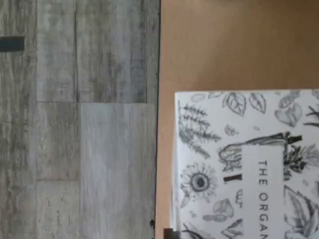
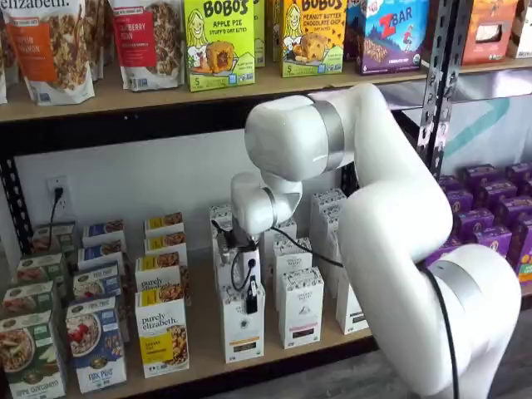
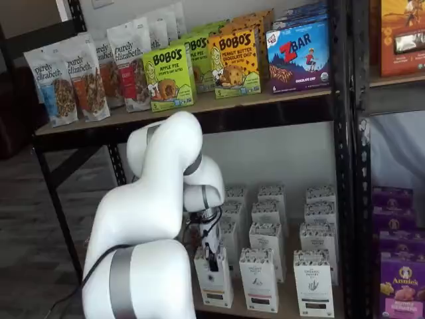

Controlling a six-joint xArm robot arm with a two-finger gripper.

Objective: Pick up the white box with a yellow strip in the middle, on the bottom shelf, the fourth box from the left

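The pincer [image 2: 251, 298] hangs with its black fingers at the top of the white carton with a yellow strip [image 2: 243, 331] near the front edge of the tan wooden bench [image 2: 199, 366], and whether it grips the carton I cannot tell. The wrist view shows a white leaf-printed box top [image 1: 249, 164] reading "THE ORGAN" beside grey plank flooring [image 1: 79, 124]. Above, yellow BOBO'S bar boxes [image 2: 218, 41], a blue ZBAR box [image 2: 392, 33] and purely elizabeth granola bags [image 3: 66, 83] line the upper shelf.
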